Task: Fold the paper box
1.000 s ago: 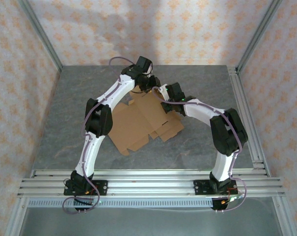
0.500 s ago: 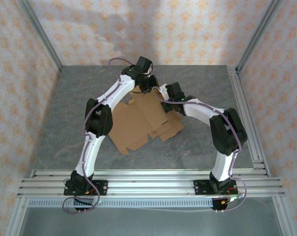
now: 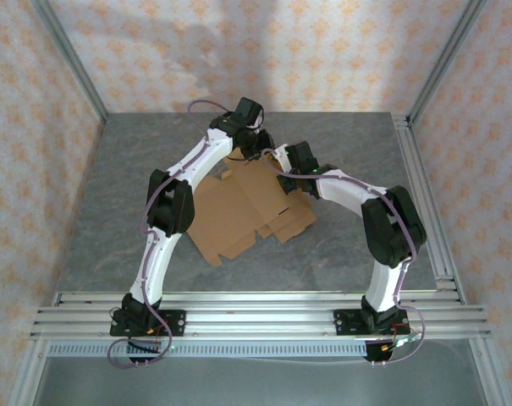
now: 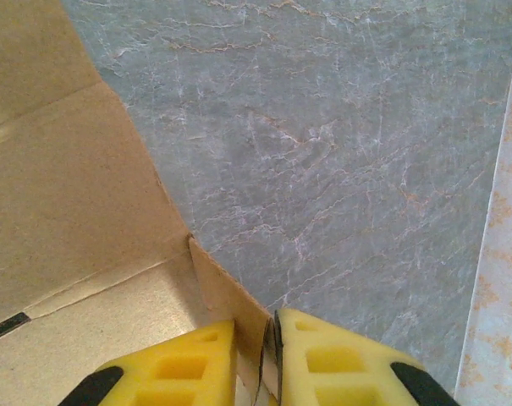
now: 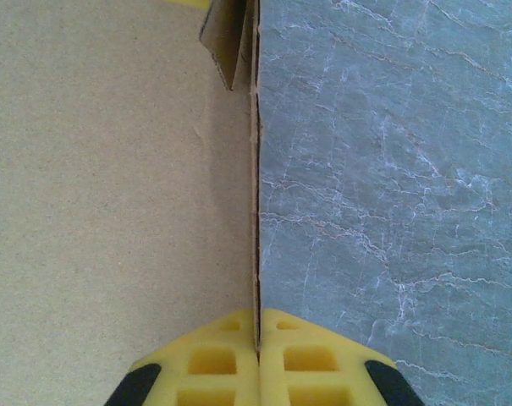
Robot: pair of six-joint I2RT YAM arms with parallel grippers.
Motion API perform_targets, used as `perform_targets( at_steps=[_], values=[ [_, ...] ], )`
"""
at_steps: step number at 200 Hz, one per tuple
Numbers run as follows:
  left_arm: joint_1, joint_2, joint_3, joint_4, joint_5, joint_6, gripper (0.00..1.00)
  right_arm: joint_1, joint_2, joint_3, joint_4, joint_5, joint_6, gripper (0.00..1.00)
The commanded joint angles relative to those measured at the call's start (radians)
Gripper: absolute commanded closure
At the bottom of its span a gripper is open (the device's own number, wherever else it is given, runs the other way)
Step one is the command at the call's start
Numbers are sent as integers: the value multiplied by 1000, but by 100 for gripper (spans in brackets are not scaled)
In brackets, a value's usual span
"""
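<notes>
A: Fig. a, top view. Location of paper box (image 3: 239,216)?
B: Lay opened out and mostly flat on grey bench (image 3: 129,186), approx. centre, between both arms. Far edge met the two wrists.
A: Left tool (image 3: 256,155)?
B: Sat at far edge of sheet. In wrist view, yellow pads (image 4: 188,364) were nearly together, w/ only cardboard thickness between. Pinched a raised flap corner, i.e. had hold of paper box.
A: Right tool (image 3: 279,159)?
B: Sat just beside left tool, at same far edge. In wrist view, pads (image 5: 213,364) were pressed together, w/ thin edge of an upright panel running straight into the seam. Clamped on paper box as well. Showed tan panel on one side of that edge, bare bench on the other.
A: Flap state?
B: Stood up along a crease next to left tool. Remainder of sheet lay flat, w/ notched tabs toward near side.
</notes>
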Motion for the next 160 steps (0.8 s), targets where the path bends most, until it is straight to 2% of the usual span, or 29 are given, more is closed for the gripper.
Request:
perform_targets(
  at_steps=[1,34,72,83,126,160],
  values=[
    [-6,12,11,-14,-3,13,76,8,5,32,-6,23,-15,100],
    [-4,-45,-19,-51,-99,85,46,3,-2,21,-16,33,-14,100],
    [-1,-217,-142,-25,-241,168,13,-21,2,20,-49,1,1,100],
    [2,-271,-193,-3,-282,197,1,-28,7,28,-70,-16,5,100],
    [16,-500,-501,177,-472,328,0,-40,75,107,-202,-52,31,100],
    [65,-677,-757,298,-519,331,0,-46,182,221,-336,3,86,100]
  ],
)
